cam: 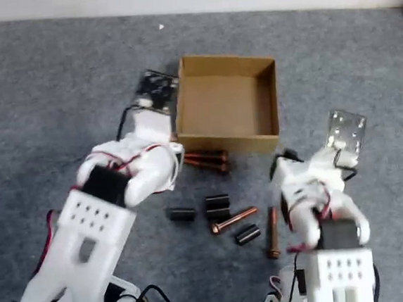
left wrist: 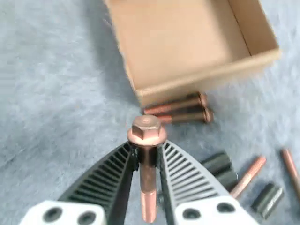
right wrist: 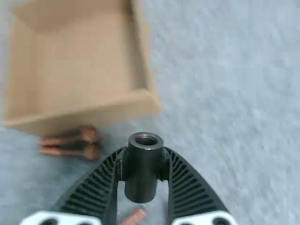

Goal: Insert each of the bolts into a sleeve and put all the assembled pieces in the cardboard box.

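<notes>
Left fingers [left wrist: 110,176]: clamped on 1 bolt [left wrist: 147,154], head outward.
Right fingers [right wrist: 190,183]: gripping 1 sleeve [right wrist: 143,164], bore exposed, likely to receive it.
Box [cam: 222,63]: toward desk's far edge, empty.
Spares: loose bolts [cam: 234,220], loose sleeves [cam: 181,214] near box's front wall.

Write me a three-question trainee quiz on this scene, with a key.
1. True or false: the box holds an assembled piece.
2. Pick one: the left gripper holds A) a bolt, B) a screwdriver, C) nothing.
3. Fill in: the right gripper is shut on a ____.

Key
1. False: the box is empty.
2. A.
3. sleeve.
</notes>
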{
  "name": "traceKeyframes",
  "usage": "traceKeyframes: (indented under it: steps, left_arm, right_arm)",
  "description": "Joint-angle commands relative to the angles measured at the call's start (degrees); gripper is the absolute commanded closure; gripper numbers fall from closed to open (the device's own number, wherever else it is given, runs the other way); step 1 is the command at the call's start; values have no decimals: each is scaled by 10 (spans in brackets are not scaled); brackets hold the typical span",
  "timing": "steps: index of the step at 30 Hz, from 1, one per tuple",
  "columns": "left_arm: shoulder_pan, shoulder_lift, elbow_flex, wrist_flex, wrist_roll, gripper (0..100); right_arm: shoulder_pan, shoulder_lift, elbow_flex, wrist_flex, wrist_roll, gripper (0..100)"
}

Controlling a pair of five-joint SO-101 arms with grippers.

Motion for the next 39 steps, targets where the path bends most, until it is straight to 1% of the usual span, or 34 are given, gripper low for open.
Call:
traceKeyframes:
  steps: [1,5,9,11,13,17,20,24,28,32,39]
  left_arm:
    - [-25,-100,41,-83,44,995]
    - [-29,-174,80,-123,76,995]
    - [-29,-234,98,-148,103,995]
    - [-29,-257,103,-155,114,995]
    - [-28,-276,109,-158,127,995]
    - [-25,-331,128,-157,167,995]
    - [-22,-392,160,-159,183,995]
    - [-22,-478,230,-200,186,995]
    - [15,-546,318,-255,186,995]
    - [50,-596,378,-295,184,995]
    - [105,-629,431,-309,183,995]
  right_arm:
    - [-62,-118,28,-58,-4,995]
    - [-130,-206,116,-143,0,995]
    - [-193,-256,206,-219,84,995]
    - [-215,-271,242,-250,101,995]
    - [-230,-281,265,-268,102,995]
    - [-261,-302,296,-272,102,995]
    - [-284,-320,315,-272,102,995]
    - [-301,-321,326,-272,109,995]
    - [-317,-321,327,-270,156,995]
    - [-332,-321,346,-269,163,995]
    - [-337,-321,360,-269,163,995]
